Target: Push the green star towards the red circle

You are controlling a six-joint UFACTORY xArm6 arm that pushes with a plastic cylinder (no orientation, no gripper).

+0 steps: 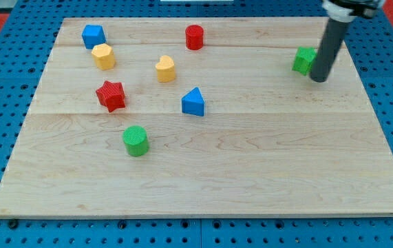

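Note:
The green star [303, 60] lies near the board's right edge, toward the view's top, partly hidden by my rod. My tip [318, 78] rests on the board right against the star's right lower side. The red circle [194, 37], a short red cylinder, stands at the view's top centre, far to the left of the star.
Other blocks on the wooden board [265, 172]: a blue cube [93, 35] and a yellow hexagon [103, 56] at top left, a yellow heart [165, 68], a red star [111, 95], a blue triangle [193, 102], and a green cylinder [135, 140].

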